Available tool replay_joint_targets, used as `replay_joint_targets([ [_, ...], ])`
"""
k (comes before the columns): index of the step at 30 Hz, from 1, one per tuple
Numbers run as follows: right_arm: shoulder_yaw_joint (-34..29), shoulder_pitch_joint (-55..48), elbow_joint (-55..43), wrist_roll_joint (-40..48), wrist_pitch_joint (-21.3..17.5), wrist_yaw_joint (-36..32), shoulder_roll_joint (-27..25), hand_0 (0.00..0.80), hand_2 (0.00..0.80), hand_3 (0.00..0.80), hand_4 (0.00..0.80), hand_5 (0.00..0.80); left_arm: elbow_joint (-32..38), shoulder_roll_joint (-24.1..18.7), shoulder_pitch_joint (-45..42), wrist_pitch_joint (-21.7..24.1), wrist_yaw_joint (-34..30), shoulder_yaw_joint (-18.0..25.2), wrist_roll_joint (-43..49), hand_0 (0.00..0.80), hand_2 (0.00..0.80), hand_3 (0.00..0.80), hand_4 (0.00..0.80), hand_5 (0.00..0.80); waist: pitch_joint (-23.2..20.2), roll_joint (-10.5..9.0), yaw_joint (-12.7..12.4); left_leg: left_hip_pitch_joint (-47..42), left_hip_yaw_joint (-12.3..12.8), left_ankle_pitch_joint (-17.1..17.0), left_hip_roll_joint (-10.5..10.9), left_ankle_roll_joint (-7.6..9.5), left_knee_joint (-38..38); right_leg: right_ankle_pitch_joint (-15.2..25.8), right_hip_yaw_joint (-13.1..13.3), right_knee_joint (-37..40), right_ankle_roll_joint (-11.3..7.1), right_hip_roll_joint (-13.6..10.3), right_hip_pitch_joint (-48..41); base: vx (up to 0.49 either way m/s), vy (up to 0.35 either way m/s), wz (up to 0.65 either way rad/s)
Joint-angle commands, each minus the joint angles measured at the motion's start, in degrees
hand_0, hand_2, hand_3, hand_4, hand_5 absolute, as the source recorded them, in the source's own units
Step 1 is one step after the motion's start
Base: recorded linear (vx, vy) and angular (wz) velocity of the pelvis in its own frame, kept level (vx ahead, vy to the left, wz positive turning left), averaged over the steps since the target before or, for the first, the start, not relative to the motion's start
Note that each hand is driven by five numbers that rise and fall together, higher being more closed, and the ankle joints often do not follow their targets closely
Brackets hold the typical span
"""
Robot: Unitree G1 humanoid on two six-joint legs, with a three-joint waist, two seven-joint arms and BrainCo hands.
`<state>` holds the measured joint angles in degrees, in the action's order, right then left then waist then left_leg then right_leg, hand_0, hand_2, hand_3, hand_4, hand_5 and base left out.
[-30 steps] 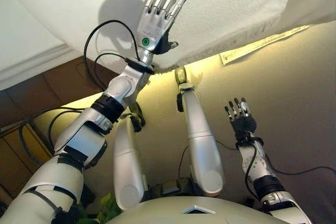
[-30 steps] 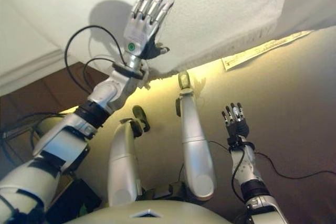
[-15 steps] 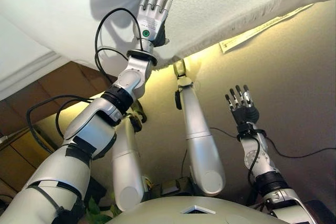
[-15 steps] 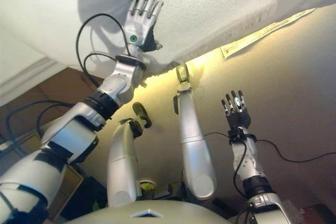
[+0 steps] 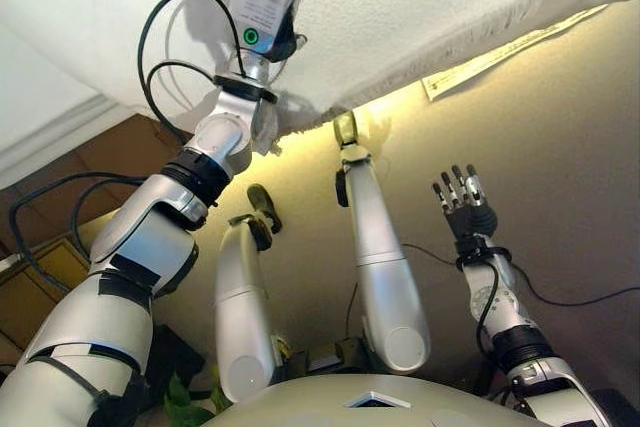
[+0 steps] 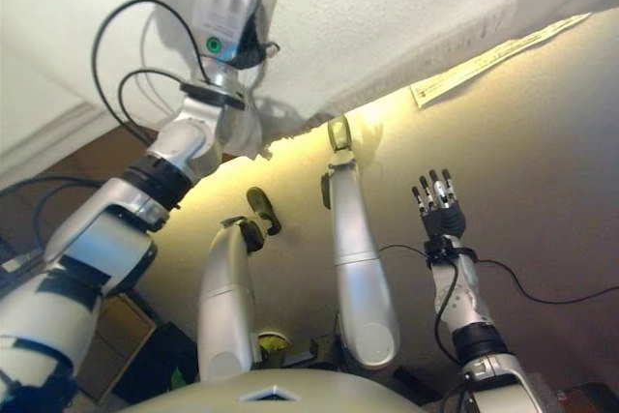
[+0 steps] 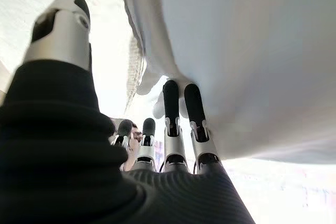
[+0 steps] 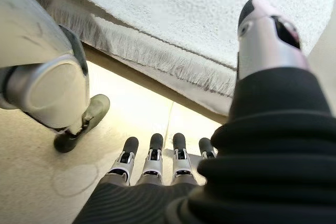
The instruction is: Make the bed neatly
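left hand [image 5: 262, 9]: fingers straight, laid flat on the smooth sheet [image 7: 252, 51], its folded edge just beyond the fingertips | blanket [image 5: 420, 7]: beside that hand, judged soft, light, limp; best pinched at its fringed edge | right hand [image 5: 462, 209]: fingers relaxed, nothing held, well below the blanket

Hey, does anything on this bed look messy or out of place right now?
Yes. The smooth white sheet lies folded over the textured fringed blanket with a loose, rumpled edge where the left hand presses into it. The right hand hangs open over the floor.
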<state>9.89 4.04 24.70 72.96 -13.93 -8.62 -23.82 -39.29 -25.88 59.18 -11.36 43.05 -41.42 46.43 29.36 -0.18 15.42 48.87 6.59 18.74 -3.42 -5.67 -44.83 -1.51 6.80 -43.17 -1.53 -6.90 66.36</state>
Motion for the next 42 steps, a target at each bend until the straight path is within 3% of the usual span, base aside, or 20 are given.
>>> replay_joint_targets([
  [1, -0.3, -2.4, 0.7, 3.5, -2.8, -2.7, -2.8, 0.0, 0.0, 0.0, 0.0, 0.0, 1.4, -5.3, 2.9, 4.1, 5.3, 4.4, 0.3, 0.0, 0.0, 0.0, 0.0, 0.0, 0.4, 1.45, 0.1, 4.6, -2.6, -6.2, -0.5, 4.83, -0.2, -2.4, 0.0, -3.3, -4.98, -2.0, -2.5, 0.0, -0.047, 0.08],
  [5, -0.2, -2.6, 1.3, 4.3, -2.9, -3.7, -3.3, 0.0, 0.0, 0.0, 0.0, 0.0, 3.7, -6.1, 2.5, 4.8, 6.7, 4.0, 0.2, 0.0, 0.0, 0.0, 0.0, 0.0, 0.4, 1.44, 0.1, 4.4, -2.6, -6.5, -0.2, 4.87, 0.5, -2.5, -0.1, -2.9, -4.82, -1.8, -2.6, 0.002, 0.001, 0.1],
  [10, -0.5, -2.9, 2.1, 5.0, -2.5, -5.2, -3.2, 0.0, 0.0, 0.0, 0.0, 0.0, 4.3, -7.3, 2.6, 9.2, 9.7, 4.4, -0.5, 0.0, 0.0, 0.0, 0.0, 0.0, 0.4, 0.93, -0.2, 5.4, -2.7, -6.5, -0.3, 5.0, 0.1, -2.4, -0.4, -2.8, -4.76, -1.6, -2.4, -0.007, -0.015, 0.01],
  [12, -0.7, -3.1, 2.6, 5.2, -2.4, -6.1, -3.1, 0.0, 0.0, 0.0, 0.0, 0.0, 5.2, -7.5, 2.4, 8.6, 9.5, 4.1, -0.2, 0.0, 0.0, 0.0, 0.0, 0.0, 0.4, 0.83, -0.3, 5.5, -2.7, -6.4, -0.3, 5.05, -0.1, -2.4, -0.5, -2.7, -4.75, -1.5, -2.4, -0.012, -0.024, 0.05],
  [16, -0.9, -3.5, 1.8, 5.4, -2.6, -6.7, -3.2, 0.0, 0.0, 0.0, 0.0, 0.0, 5.2, -7.1, 1.4, 3.5, 8.6, 4.9, -2.3, 0.0, 0.0, 0.0, 0.0, 0.0, 0.4, 0.54, -0.3, 5.8, -2.8, -6.9, -0.3, 5.03, 0.3, -2.2, -0.6, -2.4, -4.87, -1.2, -2.3, 0.0, 0.0, 0.0],
  [21, -0.7, -2.9, 0.9, 5.4, -2.7, -5.9, -2.7, 0.0, 0.0, 0.0, 0.0, 0.0, -1.0, -6.5, 1.4, -0.2, 5.4, 4.7, -4.6, 0.0, 0.0, 0.0, 0.0, 0.0, 0.4, 0.03, -0.4, 6.9, -2.8, -7.4, -0.5, 5.01, 0.1, -1.6, -0.9, -2.0, -5.06, -1.6, -1.7, -0.02, -0.006, 0.0],
  [26, 0.4, -3.3, -0.9, 5.0, -3.3, -4.9, -2.2, 0.0, 0.0, 0.0, 0.0, 0.0, -4.7, -4.3, 0.5, -5.4, -3.1, 3.4, -5.3, 0.0, 0.0, 0.0, 0.0, 0.0, 0.4, -0.37, -0.1, 7.2, -2.6, -7.9, -0.4, 5.27, 0.8, -1.0, -0.9, -0.9, -5.21, -1.3, -1.8, -0.006, 0.01, -0.06],
  [27, 0.6, -3.4, -1.6, 4.7, -3.4, -4.5, -2.0, 0.0, 0.0, 0.0, 0.0, 0.0, -4.9, -3.6, 0.4, -6.4, -4.4, 3.1, -4.9, 0.119, 0.119, 0.119, 0.119, 0.119, 0.4, -0.44, 0.1, 7.1, -2.5, -8.0, -0.3, 5.26, 1.1, -0.9, -0.8, -0.5, -5.23, -1.3, -1.9, -0.007, 0.046, -0.1],
  [28, 0.8, -3.5, -2.0, 4.3, -3.5, -4.3, -2.0, 0.0, 0.0, 0.0, 0.0, 0.0, -5.3, -3.3, 0.5, -6.5, -4.5, 2.6, -5.2, 0.562, 0.562, 0.562, 0.562, 0.562, 0.4, -0.48, 0.3, 7.0, -2.3, -8.2, -0.4, 5.22, 1.3, -0.8, -0.7, -0.3, -5.27, -1.2, -1.9, -0.009, 0.051, -0.08],
  [29, 0.9, -3.5, -2.0, 4.2, -3.6, -4.3, -2.0, 0.0, 0.0, 0.0, 0.0, 0.0, -5.8, -2.9, 0.6, -6.3, -4.5, 2.6, -5.1, 0.8, 0.8, 0.8, 0.8, 0.8, 0.4, -0.5, 0.4, 6.9, -2.2, -8.3, -0.5, 5.24, 1.5, -0.6, -0.6, -0.1, -5.3, -1.3, -2.0, -0.009, 0.046, -0.07],
  [35, 1.8, -3.5, -2.9, 3.8, -4.6, -3.7, -1.8, 0.0, 0.0, 0.0, 0.0, 0.0, -6.3, -1.3, 1.7, -6.4, -4.5, 2.6, -4.8, 0.8, 0.8, 0.8, 0.8, 0.8, 0.4, -0.33, 0.7, 6.7, -1.8, -8.3, -0.5, 5.24, 1.8, -0.4, -0.6, 0.7, -5.47, -1.7, -2.3, -0.006, 0.017, -0.03],
  [42, 2.2, -4.5, -3.8, 3.1, -5.1, -3.3, -1.3, 0.0, 0.0, 0.0, 0.0, 0.0, -5.3, -2.4, 1.7, -5.2, -4.9, 2.8, -4.5, 0.8, 0.8, 0.8, 0.8, 0.8, 0.4, -0.2, 0.4, 6.1, -1.9, -8.7, -0.4, 5.22, 2.3, -0.3, -1.0, 1.3, -5.54, -1.9, -3.2, -0.001, 0.002, 0.0],
])
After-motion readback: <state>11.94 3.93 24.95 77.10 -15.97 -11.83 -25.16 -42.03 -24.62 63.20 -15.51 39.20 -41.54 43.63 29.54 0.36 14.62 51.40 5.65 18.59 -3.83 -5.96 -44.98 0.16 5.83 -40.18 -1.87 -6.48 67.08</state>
